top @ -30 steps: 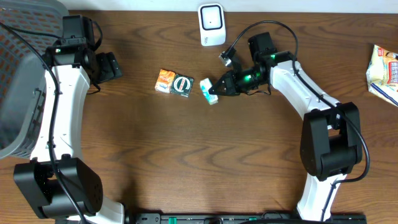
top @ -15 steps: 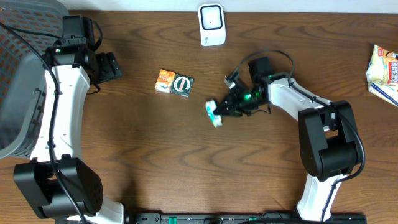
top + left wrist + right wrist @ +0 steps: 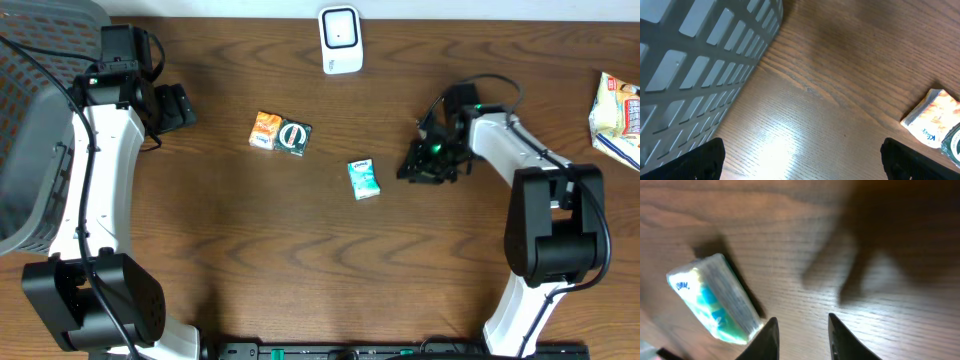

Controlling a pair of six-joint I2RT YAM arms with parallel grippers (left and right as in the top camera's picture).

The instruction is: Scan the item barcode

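Note:
A small teal-and-white pack (image 3: pixel 363 178) lies flat on the wooden table, free of both grippers; in the right wrist view the pack (image 3: pixel 715 300) sits just left of my fingers. My right gripper (image 3: pixel 413 170) (image 3: pixel 802 337) hovers a short way to the pack's right, jaws partly open with bare wood between them. The white barcode scanner (image 3: pixel 340 40) stands at the back centre. My left gripper (image 3: pixel 178 107) (image 3: pixel 807 165) is wide open and holds nothing, far left near the basket.
An orange pack (image 3: pixel 265 130) (image 3: pixel 935 117) and a dark green pack (image 3: pixel 294 137) lie side by side left of centre. A grey slatted basket (image 3: pixel 30 150) (image 3: pixel 700 50) fills the left edge. A snack bag (image 3: pixel 618 112) lies at the far right.
My right gripper carried the teal pack down and away from the scanner, let it go onto the table, and drew back to the right. The left arm stayed still.

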